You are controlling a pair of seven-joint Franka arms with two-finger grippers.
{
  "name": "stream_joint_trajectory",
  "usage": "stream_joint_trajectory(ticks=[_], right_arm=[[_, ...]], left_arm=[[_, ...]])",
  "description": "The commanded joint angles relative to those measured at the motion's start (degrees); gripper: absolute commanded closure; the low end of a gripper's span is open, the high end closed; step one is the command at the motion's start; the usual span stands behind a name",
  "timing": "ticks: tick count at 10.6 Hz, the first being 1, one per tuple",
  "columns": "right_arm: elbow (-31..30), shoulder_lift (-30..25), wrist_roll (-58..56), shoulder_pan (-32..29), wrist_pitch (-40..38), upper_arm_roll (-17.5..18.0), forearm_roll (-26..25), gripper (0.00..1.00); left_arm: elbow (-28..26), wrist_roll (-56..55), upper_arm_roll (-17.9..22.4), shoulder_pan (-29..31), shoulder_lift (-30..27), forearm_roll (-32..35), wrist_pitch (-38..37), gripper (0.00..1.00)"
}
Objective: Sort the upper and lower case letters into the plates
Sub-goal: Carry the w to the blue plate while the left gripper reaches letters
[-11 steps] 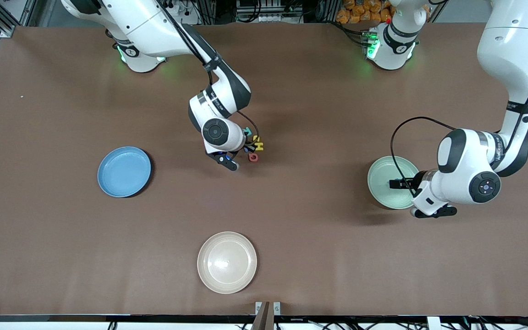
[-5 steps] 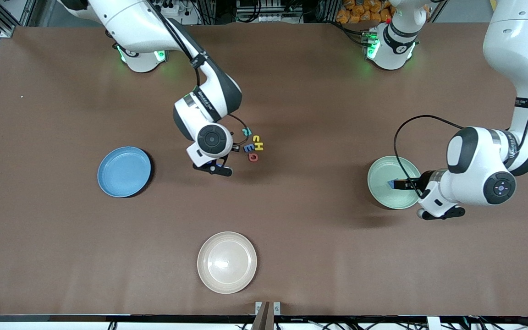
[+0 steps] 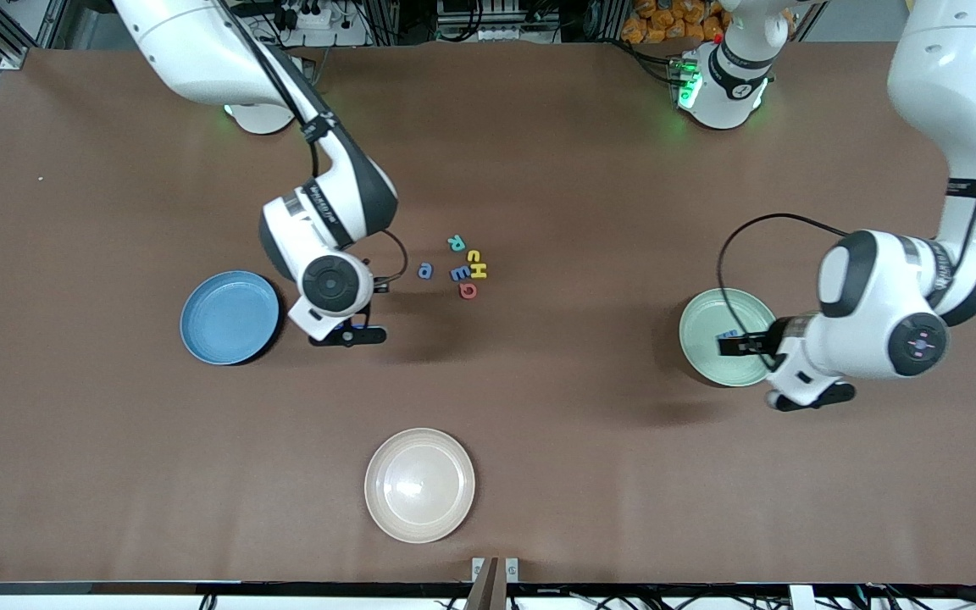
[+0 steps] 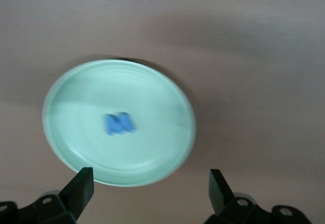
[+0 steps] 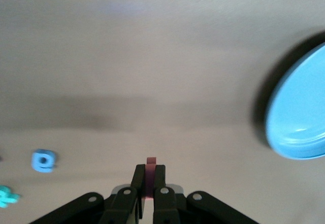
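Observation:
My right gripper (image 3: 351, 335) is shut on a small red letter (image 5: 151, 169) and hangs over bare table between the light blue plate (image 3: 230, 318) and the loose letters. The light blue plate (image 5: 299, 117) holds nothing that I can see. A blue letter (image 3: 425, 270) lies apart from a cluster: teal (image 3: 456, 242), two yellow (image 3: 476, 263), blue (image 3: 460, 273) and red (image 3: 468, 291). My left gripper (image 4: 150, 176) is open, with nothing between its fingers, over the mint green plate (image 4: 152, 87). A blue letter (image 4: 120, 123) lies in that plate.
A beige plate (image 3: 419, 484) sits near the table's front edge, nearer to the front camera than the letters. The mint green plate (image 3: 706, 322) is toward the left arm's end of the table. The right wrist view shows a blue letter (image 5: 43, 161) and a teal letter (image 5: 7, 196).
My right gripper has left the letter cluster and travelled toward the light blue plate with the red letter in it, uncovering the lone blue letter. The left gripper shifted only slightly over the mint plate.

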Motion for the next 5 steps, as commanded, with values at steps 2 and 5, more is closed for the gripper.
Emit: stream_joint_trajectory(ticks=[2, 5], right_arm=[[-1.58, -2.57, -13.42, -9.38, -1.54, 0.78, -1.14, 1.00], [-2.20, -0.91, -14.95, -19.32, -2.07, 0.87, -0.61, 1.00]], left_arm=[[3.10, -14.36, -1.44, -8.81, -1.43, -0.07, -1.42, 0.00], [7.93, -26.12, -0.83, -18.04, 1.46, -0.33, -0.37, 0.00]])
